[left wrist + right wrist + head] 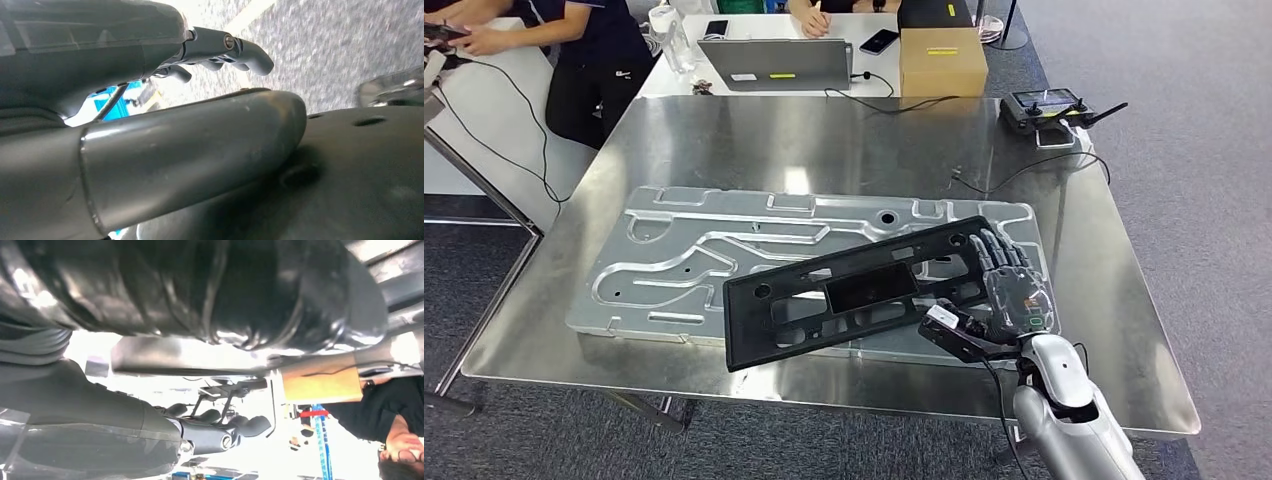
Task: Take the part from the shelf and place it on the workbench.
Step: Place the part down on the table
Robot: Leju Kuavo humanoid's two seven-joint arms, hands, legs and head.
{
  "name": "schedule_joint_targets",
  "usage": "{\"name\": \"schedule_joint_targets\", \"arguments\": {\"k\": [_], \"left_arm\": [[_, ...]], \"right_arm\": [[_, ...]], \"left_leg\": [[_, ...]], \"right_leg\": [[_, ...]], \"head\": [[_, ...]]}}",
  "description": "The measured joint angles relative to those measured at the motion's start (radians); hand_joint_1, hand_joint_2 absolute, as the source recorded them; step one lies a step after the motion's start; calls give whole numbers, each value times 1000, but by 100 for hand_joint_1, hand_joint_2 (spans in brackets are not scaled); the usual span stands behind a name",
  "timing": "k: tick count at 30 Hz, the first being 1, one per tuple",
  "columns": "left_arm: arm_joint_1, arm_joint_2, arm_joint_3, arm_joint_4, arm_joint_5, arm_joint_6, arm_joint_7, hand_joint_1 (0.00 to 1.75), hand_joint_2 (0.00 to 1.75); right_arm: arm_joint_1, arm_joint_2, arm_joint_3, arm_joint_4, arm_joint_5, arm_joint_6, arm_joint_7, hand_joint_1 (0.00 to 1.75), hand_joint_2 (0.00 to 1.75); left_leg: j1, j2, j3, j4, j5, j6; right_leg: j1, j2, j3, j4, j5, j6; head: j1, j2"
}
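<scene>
Black part (864, 290) lying with right robot hand open at its end — fingers over it, thumb apart — left robot hand (220, 55) empty, fingers apart.

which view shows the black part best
The head view: the whole black part lies across the silver panel on the workbench, with the right robot hand at its end. The right wrist view shows the hand's own dark glossy thumb up close. The left wrist view shows none clearly.

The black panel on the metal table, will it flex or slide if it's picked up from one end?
The black panel looks thin, long and full of cutouts, so it may flex. Lying partly on the ribbed metal plate, it could slide. The right hand is at only one end.
</scene>
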State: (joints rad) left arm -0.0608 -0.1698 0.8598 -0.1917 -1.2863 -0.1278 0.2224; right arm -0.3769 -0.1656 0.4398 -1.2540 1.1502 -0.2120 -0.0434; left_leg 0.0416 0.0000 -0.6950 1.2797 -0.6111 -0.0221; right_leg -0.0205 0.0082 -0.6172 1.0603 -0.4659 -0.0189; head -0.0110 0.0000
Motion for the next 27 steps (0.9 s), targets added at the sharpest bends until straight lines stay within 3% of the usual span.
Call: {"name": "schedule_joint_targets", "arguments": {"k": [1, 2, 3, 5, 7, 8, 9, 10, 12, 14, 27], "left_arm": [[0, 0, 0, 0, 0, 0, 0, 0, 0], [0, 0, 0, 0, 3, -1, -3, 0, 0], [0, 0, 1, 0, 5, -4, -7, 0, 0], [-2, 2, 4, 0, 11, -11, -16, 0, 0], [-4, 2, 6, -1, 14, -14, -19, 0, 0], [-4, 2, 7, -1, 16, -15, -19, 0, 0], [-5, 0, 8, -1, 17, -14, -20, 0, 0], [-5, 0, 10, -1, 18, -14, -21, 0, 0], [-3, 0, 13, -1, 18, -14, -21, 0, 0], [-1, 0, 16, -1, 18, -13, -22, 0, 0], [-3, -3, 27, -1, 20, -8, -37, 0, 0]], "right_arm": [[1, 0, 0, 0, -1, 0, 0, 0, 0], [2, 0, 0, 0, -1, 0, 0, 0, 0], [2, 0, 0, 0, -2, 1, 0, 0, 0], [1, 0, 0, -1, -2, 5, 1, 0, 0], [-1, -1, 0, -1, -2, 17, 10, 0, 0], [-3, -2, 0, 0, 0, 24, 18, 0, 0], [-5, -3, 0, 1, 3, 30, 25, 0, 0], [-8, -4, 0, 2, 6, 34, 30, 0, 0], [-14, -7, -1, 4, 9, 37, 34, 0, 0], [-17, -10, -1, 7, 10, 39, 38, 0, 0], [-53, -18, -26, 43, 12, 35, 61, 0, 0]], "left_leg": [[-8, 0, 0, 30, -10, 9], [-16, 0, 16, 25, 0, 20], [-26, -1, 50, -15, 24, 36], [-49, -2, 140, -146, 61, 77], [-63, 1, 192, -235, 69, 97], [-64, 3, 197, -253, 68, 92], [-66, 4, 195, -261, 71, 76], [-67, 4, 194, -268, 71, 67], [-67, 4, 193, -271, 76, 59], [-67, 4, 191, -270, 85, 65], [-67, 5, 186, -269, 91, 65]], "right_leg": [[8, 0, -10, 0, 6, -4], [17, 1, -18, 0, 12, -8], [26, 1, -25, 0, 17, -11], [39, 2, -35, 0, 27, -15], [40, 0, -38, 0, 37, -10], [40, -1, -38, -1, 37, -7], [36, -2, -38, -3, 37, -7], [34, -2, -39, -6, 38, -5], [31, -2, -39, -11, 45, -3], [30, -2, -39, -14, 56, 0], [30, -2, -40, -20, 67, -1]], "head": [[0, 0], [0, 0], [0, 0], [1, 0], [1, 0], [2, 0], [1, 0], [1, 0], [1, 0], [1, 0], [1, 0]]}}
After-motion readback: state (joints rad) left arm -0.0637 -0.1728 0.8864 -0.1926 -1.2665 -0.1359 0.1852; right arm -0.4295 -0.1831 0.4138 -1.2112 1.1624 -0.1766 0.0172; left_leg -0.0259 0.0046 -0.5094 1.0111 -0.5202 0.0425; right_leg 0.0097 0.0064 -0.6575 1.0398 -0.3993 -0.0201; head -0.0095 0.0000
